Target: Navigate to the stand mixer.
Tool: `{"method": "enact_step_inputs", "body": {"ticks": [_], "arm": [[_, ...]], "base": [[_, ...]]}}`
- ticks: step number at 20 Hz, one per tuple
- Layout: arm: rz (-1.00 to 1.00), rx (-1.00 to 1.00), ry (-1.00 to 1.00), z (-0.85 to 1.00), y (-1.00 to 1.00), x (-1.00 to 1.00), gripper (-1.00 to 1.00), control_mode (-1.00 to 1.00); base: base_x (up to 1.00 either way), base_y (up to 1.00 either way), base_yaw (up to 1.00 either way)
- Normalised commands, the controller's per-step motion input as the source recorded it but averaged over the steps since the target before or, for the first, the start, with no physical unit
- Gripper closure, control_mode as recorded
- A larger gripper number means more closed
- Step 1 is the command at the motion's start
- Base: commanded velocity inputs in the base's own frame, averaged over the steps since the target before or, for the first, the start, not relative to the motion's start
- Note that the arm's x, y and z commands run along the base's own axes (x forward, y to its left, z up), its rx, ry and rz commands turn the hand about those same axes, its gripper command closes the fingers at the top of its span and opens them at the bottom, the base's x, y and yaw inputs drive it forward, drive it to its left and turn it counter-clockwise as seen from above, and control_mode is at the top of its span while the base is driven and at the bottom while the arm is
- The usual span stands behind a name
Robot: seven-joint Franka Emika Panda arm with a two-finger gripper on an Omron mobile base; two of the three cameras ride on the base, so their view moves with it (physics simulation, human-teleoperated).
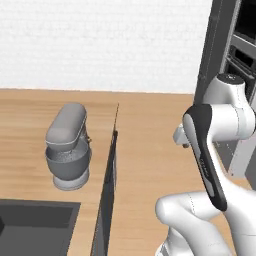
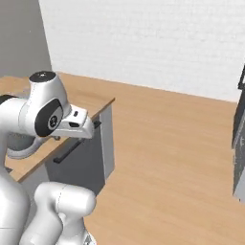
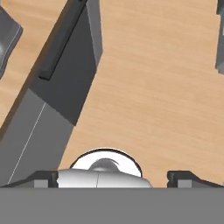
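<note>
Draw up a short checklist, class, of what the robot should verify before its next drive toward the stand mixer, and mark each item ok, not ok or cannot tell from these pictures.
1. Stand mixer in sight: ok, it stands upright on the wooden counter, left of the arm in the left base view.
2. Floor beside the counter free of obstacles: ok as far as the views reach.
3. Arm folded above the floor, away from the counter edge: ok.
4. Gripper carrying nothing: ok, fingertips stand wide apart over bare floor.
5. Base lined up in front of the mixer: not ok, the mixer sits off to the left.
6. Tall dark cabinet clear of the arm: cannot tell.
</note>
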Motion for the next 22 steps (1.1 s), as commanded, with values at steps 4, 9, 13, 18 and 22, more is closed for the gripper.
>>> {"method": "enact_step_inputs", "body": {"ticks": [4,9,13,18,22], "arm": [[0.0,0.0,0.0,0.0,0.0,0.0,-1.0,1.0],[0.0,0.0,0.0,0.0,0.0,0.0,-1.0,1.0],[0.0,0.0,0.0,0.0,0.0,0.0,-1.0,1.0],[0.0,0.0,0.0,0.0,0.0,0.0,-1.0,1.0],[0.0,0.0,0.0,0.0,0.0,0.0,-1.0,1.0]], "base": [[-0.59,0.0,0.48],[-0.01,-0.17,0.53],[0.28,-0.56,0.47],[0.32,-0.97,0.37],[0.42,-0.84,0.35]]}}
